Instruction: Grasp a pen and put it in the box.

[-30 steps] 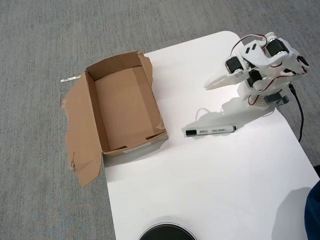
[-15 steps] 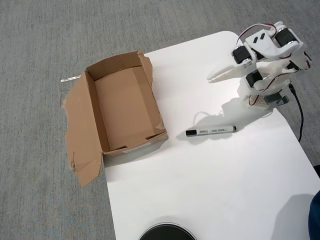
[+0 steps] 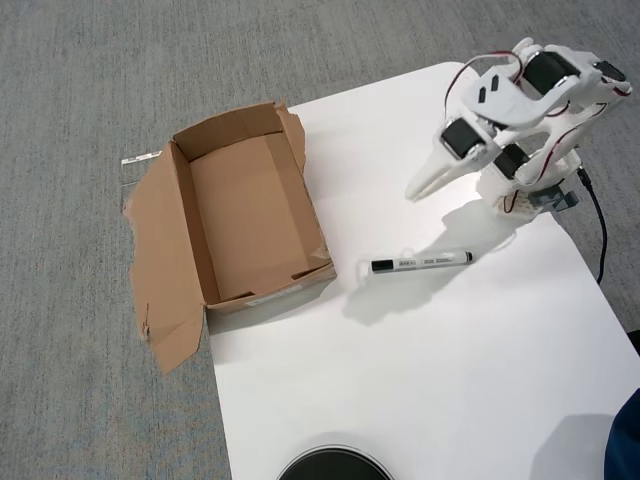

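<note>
The pen (image 3: 420, 263), a slim white marker with a black cap at its left end, lies flat on the white table (image 3: 450, 380), roughly horizontal in the overhead view. The brown cardboard box (image 3: 250, 215) stands open and empty at the table's left edge, with one long flap splayed out to its left. My white gripper (image 3: 418, 188) hangs above the table at the upper right, up and slightly right of the pen and apart from it. Its fingers point down-left and look closed together, holding nothing.
The arm's base (image 3: 530, 190) sits at the table's upper right with a black cable (image 3: 598, 225) running down the right edge. A dark round object (image 3: 333, 465) shows at the bottom edge. Grey carpet (image 3: 80, 300) surrounds the table.
</note>
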